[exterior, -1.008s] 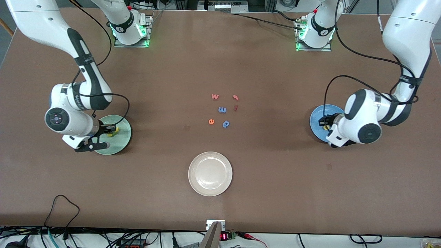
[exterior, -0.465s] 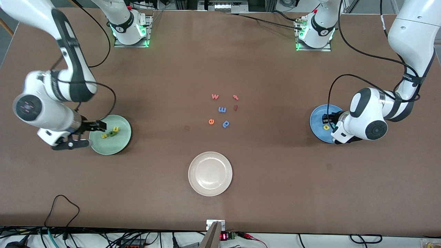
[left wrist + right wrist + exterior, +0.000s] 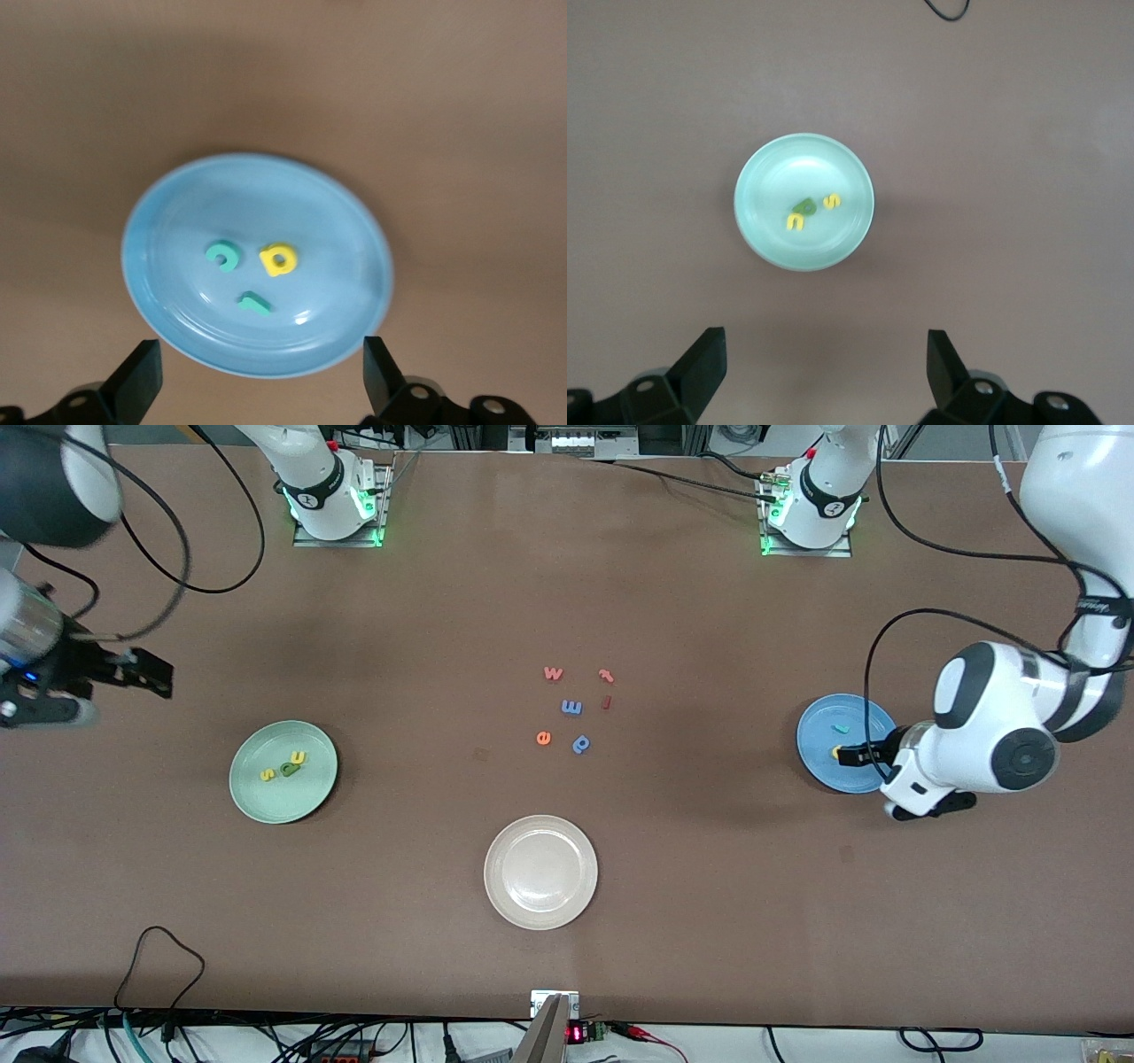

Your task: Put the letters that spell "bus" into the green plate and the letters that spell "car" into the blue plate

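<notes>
**Caller:** Both of your arms have pulled up and away from the plates since a second ago, and each tool has let go.

**Spotter:** Your right tool (image 3: pixel 146 676) hangs over bare bench (image 3: pixel 567 584) at the right arm's end, fingers spread, nothing between them. The green plate (image 3: pixel 312 790) holds all three: yellow "s" (image 3: pixel 267 775), dark green "b" (image 3: pixel 287 769), yellow "u" (image 3: pixel 299 758), bunched close together.

**Caller:** And the blue plate (image 3: pixel 817 760)?

**Spotter:** Your left tool (image 3: pixel 848 755) sits over its edge, fingers wide apart and empty. Inside lie the teal "c" (image 3: pixel 223 258), yellow "a" (image 3: pixel 279 261) and teal "r" (image 3: pixel 254 305).

**Caller:** Anything else?

**Spotter:** The cream plate (image 3: pixel 501 903) holds nothing. The spare letters (image 3: pixel 572 708) lie mid-bench.
</notes>
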Available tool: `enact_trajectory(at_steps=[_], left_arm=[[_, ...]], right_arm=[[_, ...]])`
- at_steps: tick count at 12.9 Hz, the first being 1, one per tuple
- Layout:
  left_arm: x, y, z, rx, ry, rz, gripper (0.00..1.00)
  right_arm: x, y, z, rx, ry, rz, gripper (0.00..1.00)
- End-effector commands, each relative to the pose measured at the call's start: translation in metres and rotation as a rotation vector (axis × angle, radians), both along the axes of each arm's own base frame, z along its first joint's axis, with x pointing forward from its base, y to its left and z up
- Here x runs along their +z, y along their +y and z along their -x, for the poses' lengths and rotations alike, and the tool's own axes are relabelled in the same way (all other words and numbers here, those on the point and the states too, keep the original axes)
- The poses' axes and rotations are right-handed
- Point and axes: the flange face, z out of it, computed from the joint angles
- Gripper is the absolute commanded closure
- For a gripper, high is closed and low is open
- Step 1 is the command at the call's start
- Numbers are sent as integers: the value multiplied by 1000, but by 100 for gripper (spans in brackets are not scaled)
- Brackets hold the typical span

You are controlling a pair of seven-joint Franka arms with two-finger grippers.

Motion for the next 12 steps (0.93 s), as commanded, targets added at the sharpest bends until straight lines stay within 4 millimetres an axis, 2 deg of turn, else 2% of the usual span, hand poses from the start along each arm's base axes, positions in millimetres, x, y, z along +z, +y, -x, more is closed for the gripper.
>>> enact_trajectory(at_steps=[1,3,4,5,6,7,9,12], left_arm=[[77,4,-31,-98,-106,28,0],[103,15,-41,-165,-160,56,0],[121,10,-40,-220,-193,60,0],[131,10,-40,-226,-207,57,0],[145,19,-41,-196,-230,60,0],[163,15,-41,-181,-257,60,0],[192,26,-35,-141,-296,45,0],[249,46,-13,-118,-372,58,0]], right_arm=[[20,-22,0,-61,27,-68,0],[17,-24,-1,-61,33,-60,0],[18,-24,0,-56,33,-59,0],[17,-23,2,-56,55,-60,0],[15,-25,1,-60,62,-61,0],[16,-25,1,-55,60,-61,0],[16,-23,1,-38,62,-61,0],[16,-28,1,-46,62,-63,0]])
